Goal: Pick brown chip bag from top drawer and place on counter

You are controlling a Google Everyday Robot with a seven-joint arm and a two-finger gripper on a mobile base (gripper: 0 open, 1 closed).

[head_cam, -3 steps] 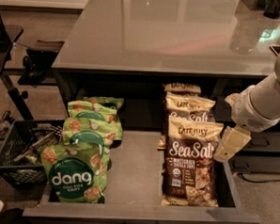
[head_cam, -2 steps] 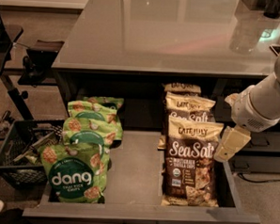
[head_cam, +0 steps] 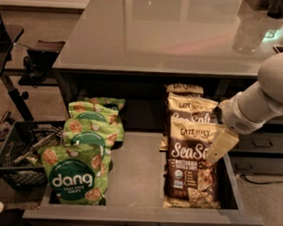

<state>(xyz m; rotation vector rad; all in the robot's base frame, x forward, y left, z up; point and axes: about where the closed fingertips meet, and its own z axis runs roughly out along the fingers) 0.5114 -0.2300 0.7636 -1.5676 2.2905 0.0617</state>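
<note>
Three brown chip bags lie overlapping in a row at the right side of the open top drawer (head_cam: 143,174). The front brown chip bag (head_cam: 188,167) shows its white "Sea Salt" lettering. My gripper (head_cam: 220,145) hangs from the white arm at the right. It is just above the right edge of the front bag, with one cream finger (head_cam: 221,144) visible pointing down and left. The glossy grey counter (head_cam: 174,31) spans above the drawer.
Several green "dang" bags (head_cam: 76,175) fill the drawer's left side. A black wire basket (head_cam: 20,156) stands on the floor at the left. Dark drawers with handles (head_cam: 261,145) sit behind my arm at the right. Objects stand at the counter's far right corner.
</note>
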